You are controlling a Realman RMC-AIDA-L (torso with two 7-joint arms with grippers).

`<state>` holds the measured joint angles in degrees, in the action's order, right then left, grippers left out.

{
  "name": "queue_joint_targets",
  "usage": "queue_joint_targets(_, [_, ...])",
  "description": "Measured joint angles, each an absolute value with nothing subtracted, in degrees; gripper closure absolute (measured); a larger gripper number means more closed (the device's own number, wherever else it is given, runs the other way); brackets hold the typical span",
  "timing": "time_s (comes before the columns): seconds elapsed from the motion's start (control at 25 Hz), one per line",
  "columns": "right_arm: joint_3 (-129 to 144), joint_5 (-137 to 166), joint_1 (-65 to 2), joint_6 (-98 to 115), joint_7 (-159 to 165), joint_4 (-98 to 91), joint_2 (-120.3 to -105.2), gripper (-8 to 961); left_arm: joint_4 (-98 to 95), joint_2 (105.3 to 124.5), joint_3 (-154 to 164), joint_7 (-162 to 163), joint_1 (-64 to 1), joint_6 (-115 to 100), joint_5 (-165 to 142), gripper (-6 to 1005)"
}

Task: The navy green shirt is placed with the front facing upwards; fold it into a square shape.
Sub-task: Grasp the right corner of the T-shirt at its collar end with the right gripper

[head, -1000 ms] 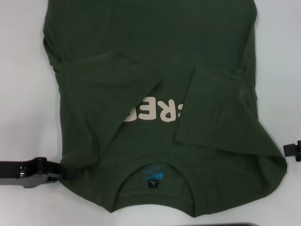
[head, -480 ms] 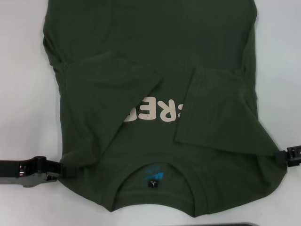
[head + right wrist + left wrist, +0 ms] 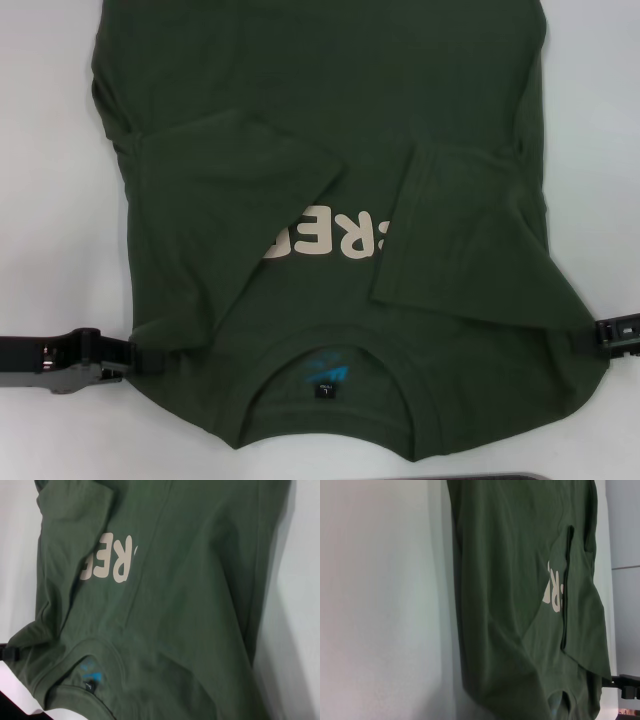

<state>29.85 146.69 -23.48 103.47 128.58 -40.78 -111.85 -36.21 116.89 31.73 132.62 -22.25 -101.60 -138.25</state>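
With both sleeves already folded in on the table [image 3: 50, 200], the left gripper [image 3: 135, 357] and right gripper [image 3: 592, 334], grip unclear, flank the shirt [image 3: 330, 120] shoulders and should pinch evenly, then carry the collar [image 3: 330, 385] toward the far hem.

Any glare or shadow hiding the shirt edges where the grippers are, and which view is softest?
Head view: even light, no glare; navy green shirt edges read clearly against the white table, left gripper and right gripper at its shoulder corners. Left wrist view: table washed out and soft. Right wrist view: broad shadow on the table beside the shirt's edge, dark near the collar.
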Motion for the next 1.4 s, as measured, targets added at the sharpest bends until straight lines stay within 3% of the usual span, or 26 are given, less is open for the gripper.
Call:
queue_joint_targets(0.96, [30.15, 146.67, -25.69, 103.08, 129.33, -39.31, -112.56, 94, -36.21, 116.98, 31.73, 132.63, -22.66, -101.71, -138.25, 957])
queue_joint_targets(1.16, [30.36, 146.91, -25.66, 103.05, 129.22, -39.47, -112.47, 303, -36.14, 116.98, 31.73, 132.63, -22.77, -101.81, -138.25, 957])
queue_joint_targets(1.28, [30.39, 147.8, -25.69, 102.75, 129.32, -39.69, -112.48, 549, -36.12, 116.98, 31.73, 132.63, -22.77, -102.0, -138.25, 956])
queue_joint_targets(1.4, [30.33, 148.1, -25.71, 102.72, 129.37, -39.89, -112.52, 614, -36.12, 116.96, 31.73, 132.63, -22.71, -102.13, -138.28, 956])
